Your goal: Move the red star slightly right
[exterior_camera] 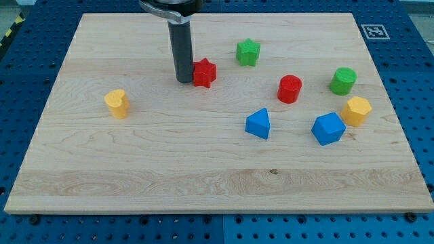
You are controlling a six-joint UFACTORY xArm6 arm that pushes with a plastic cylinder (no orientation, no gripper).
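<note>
The red star [205, 72] lies on the wooden board [135, 163], above the board's middle. My tip [184, 80] stands on the board right against the star's left side. The dark rod rises from the tip to the view's top edge.
A green star [248, 52] lies up and to the right of the red star. A red cylinder [289, 89], a green cylinder [343, 80], a yellow hexagon-like block [356, 110], a blue triangle block [258, 124] and a blue block [328, 128] lie at the right. A yellow heart-like block [117, 103] lies at the left.
</note>
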